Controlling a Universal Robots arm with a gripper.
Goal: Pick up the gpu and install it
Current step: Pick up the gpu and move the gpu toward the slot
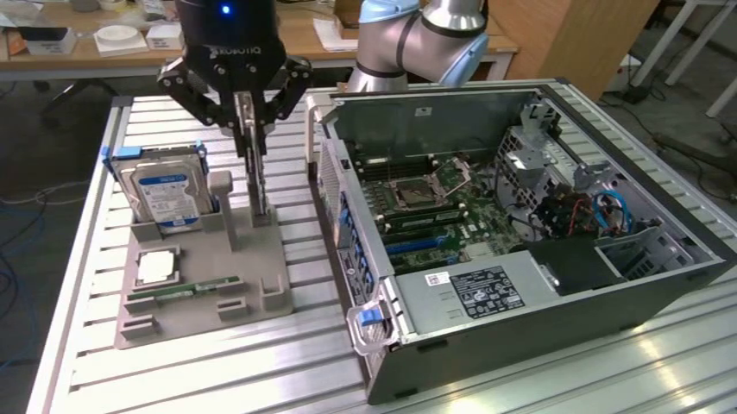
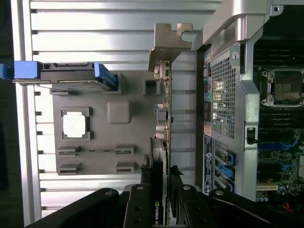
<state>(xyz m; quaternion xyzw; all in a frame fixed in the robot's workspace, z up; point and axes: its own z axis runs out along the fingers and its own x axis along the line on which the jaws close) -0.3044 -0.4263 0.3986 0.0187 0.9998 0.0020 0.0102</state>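
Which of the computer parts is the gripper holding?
The graphics card, held on edge in the gripper; the hard drive, processor and memory stick sit untouched.

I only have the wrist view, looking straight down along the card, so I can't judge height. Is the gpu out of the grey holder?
Observer: The gpu hangs upright in the shut jaws. Its lower end is clear above the grey holder. It is free.
Operator: What's the blue-edged thing beside it?
Observer: A hard drive standing on edge, with its blue-and-white label facing the exterior camera.
Operator: Is anything across the case opening?
Observer: No. The case lies open side up, with blue cables inside at the exterior view's right.
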